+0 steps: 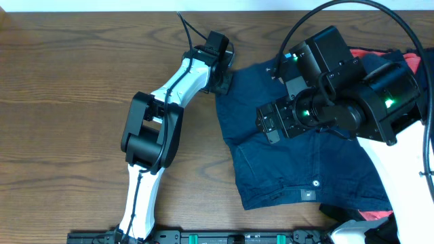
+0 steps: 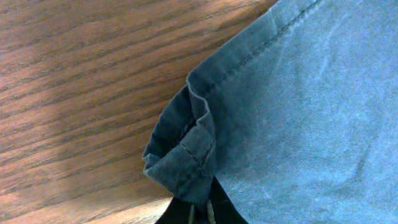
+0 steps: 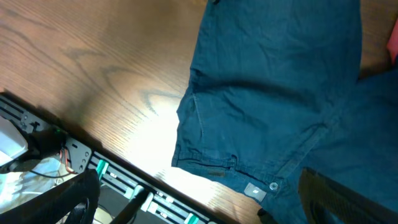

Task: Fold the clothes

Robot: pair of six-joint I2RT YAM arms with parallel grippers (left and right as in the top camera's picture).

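Navy shorts (image 1: 298,163): spread flat on the table (image 1: 68,102), right of centre. The waistband and button (image 1: 316,183) are toward the near edge and the legs run to the far side.
Hem corner (image 2: 186,155): far-left corner of the shorts, bunched and doubled over on itself where it is gripped.
Left gripper (image 2: 200,213): jaws pressed together, pinching that hem corner. Likely reason: a corner grip controls the whole leg edge for carrying it over in a fold.
Right gripper (image 3: 199,200): hangs above the middle of the shorts, jaws spread wide with nothing between them. It looks placed to take a second hold or pin the cloth, though neither has begun.
Coral-red garments (image 1: 415,62): one at the far right and another at the near right, both partly hidden by the right arm (image 1: 380,102). Whether they lie over or under the shorts, I cannot tell.
Obstruction: the right arm hangs over the right half of the shorts, so a fold carried rightward would probably meet it and the pile beyond.
Rail (image 1: 224,237): runs along the near table edge, near the waistband, and limits any pull toward the near side.
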